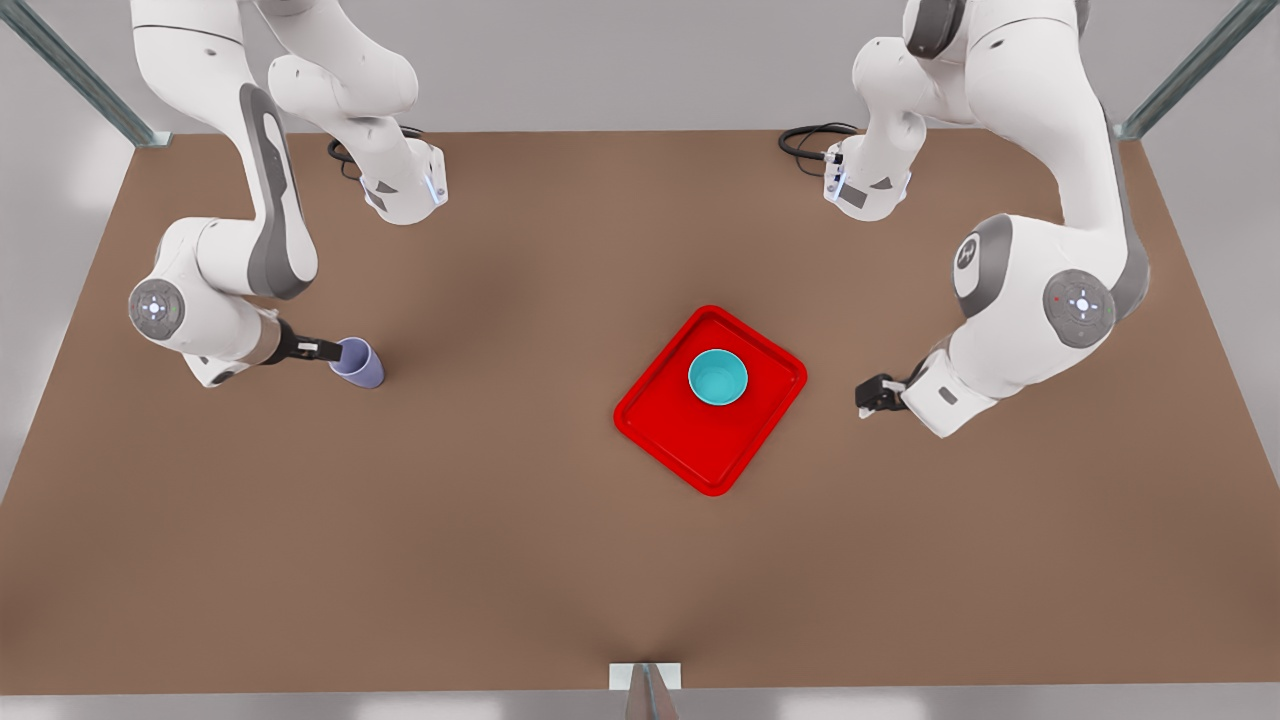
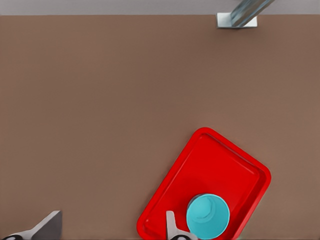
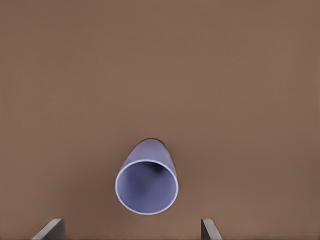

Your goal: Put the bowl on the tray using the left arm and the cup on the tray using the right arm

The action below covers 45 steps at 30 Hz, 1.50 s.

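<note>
The teal bowl [image 1: 717,377] [image 2: 208,216] sits upright on the red tray [image 1: 700,440] [image 2: 215,165], in the tray's half farther from the front edge, near the table's middle. My left gripper [image 1: 873,396] [image 2: 111,235] hangs open on the front view's right, a short way off the tray and holding nothing. On the front view's left, the lavender cup [image 1: 358,362] [image 3: 146,187] stands upright on the table. My right gripper [image 1: 322,350] [image 3: 131,235] is open right beside it. Its fingers [image 3: 52,229] are spread wider than the cup and are not closed on it.
The brown table [image 1: 500,520] has bare room between cup and tray and along the front. A metal bracket [image 1: 645,677] [image 2: 237,20] marks the front edge. Black cables [image 1: 810,140] lie at the back by the arm bases.
</note>
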Each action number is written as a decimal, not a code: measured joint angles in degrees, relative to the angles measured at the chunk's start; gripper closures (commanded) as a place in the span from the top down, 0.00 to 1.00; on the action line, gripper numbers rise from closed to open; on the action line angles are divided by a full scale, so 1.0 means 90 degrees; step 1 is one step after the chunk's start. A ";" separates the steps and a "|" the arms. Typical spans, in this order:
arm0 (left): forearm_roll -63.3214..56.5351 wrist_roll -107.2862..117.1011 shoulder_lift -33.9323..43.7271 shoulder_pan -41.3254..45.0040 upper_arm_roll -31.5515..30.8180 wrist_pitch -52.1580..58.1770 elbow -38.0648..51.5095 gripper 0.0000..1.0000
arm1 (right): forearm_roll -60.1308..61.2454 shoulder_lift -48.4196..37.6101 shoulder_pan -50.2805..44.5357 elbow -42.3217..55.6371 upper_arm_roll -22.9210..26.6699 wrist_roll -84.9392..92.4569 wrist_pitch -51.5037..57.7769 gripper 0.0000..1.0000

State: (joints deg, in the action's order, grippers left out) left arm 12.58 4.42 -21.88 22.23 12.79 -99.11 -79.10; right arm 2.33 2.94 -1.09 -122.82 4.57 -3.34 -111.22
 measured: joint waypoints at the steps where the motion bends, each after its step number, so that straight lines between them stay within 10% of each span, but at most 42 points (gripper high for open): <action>1: -0.0002 -0.0012 -0.0048 -0.0001 0.0005 -0.0003 0.0008 1.00 | 0.0015 0.0022 0.0002 -0.0004 0.0000 0.0000 -0.0014 1.00; 45: -0.0514 -0.0452 0.0310 -0.0031 0.0057 0.1054 0.0390 1.00 | -0.0227 0.0894 0.0167 -0.0498 -0.0029 0.0391 -0.0586 1.00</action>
State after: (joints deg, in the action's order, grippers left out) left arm 7.95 0.35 -19.09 21.96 13.30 -89.63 -75.59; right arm 0.29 10.99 0.42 -127.31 4.31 0.18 -116.49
